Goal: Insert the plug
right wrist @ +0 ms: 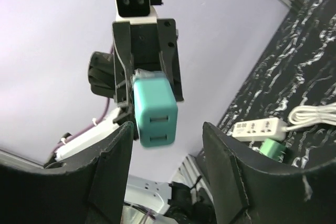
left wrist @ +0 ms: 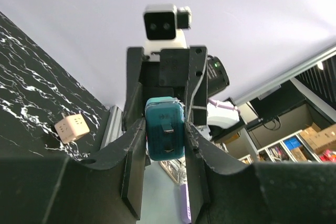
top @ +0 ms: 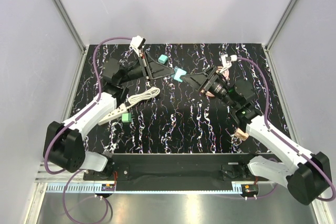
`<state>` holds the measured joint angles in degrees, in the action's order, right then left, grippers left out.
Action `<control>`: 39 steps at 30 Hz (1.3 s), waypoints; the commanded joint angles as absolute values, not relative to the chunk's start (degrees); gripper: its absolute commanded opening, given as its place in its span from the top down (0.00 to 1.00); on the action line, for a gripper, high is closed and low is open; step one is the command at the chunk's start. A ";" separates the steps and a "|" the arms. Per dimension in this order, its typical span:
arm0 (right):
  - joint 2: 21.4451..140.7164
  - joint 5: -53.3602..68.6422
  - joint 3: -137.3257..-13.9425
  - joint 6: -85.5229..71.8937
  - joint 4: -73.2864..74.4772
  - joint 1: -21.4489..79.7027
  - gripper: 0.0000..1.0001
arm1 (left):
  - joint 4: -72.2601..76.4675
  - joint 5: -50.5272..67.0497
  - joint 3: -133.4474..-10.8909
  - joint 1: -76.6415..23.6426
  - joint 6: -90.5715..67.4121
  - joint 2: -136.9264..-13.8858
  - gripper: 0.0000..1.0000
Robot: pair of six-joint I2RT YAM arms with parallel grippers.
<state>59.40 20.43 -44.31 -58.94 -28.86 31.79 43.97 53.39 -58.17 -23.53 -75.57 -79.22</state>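
**teal plug held in mid-air between your two arms**

your left gripper is clamped on the small teal cube-shaped plastic plug. its two black fingers press against the plug's sides, and the plug is lifted clear of the black, white-veined marble-pattern table top. in the left wrist view the plug's two metal prongs face back toward that arm's own camera. in the right wrist view the opposite face, with two rectangular slots, looks at you.

your right gripper faces the plug head-on with its jaws spread wide. its fingers stand to either side of the plug and apart from it, holding nothing. from above, the plug sits right between the two gripper tips, toward the far middle of the table.

the long white plastic power strip lies well away by the left arm, its white cord looped beside it. a brighter green plastic cube rests just beside the strip. a second small teal block lies on the table behind the left gripper. a small beige cube-shaped adapter lies on the table near the right arm.
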 commanded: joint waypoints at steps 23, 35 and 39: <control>60.79 4.25 -60.71 -44.77 17.36 24.88 1.00 | -27.11 18.39 -75.66 -21.97 -25.15 -73.47 0.01; 88.93 -4.65 -84.62 -31.48 45.69 17.23 1.00 | -30.32 9.76 -67.50 -22.94 -18.99 -71.72 0.01; 96.23 -8.43 -92.78 -28.57 50.35 16.53 1.00 | -30.32 8.18 -65.92 -23.82 -18.19 -70.05 0.01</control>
<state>94.08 -3.90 -85.23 -33.45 43.44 17.06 -31.35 11.20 -66.11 -23.07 -20.69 -73.43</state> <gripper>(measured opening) 0.357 0.985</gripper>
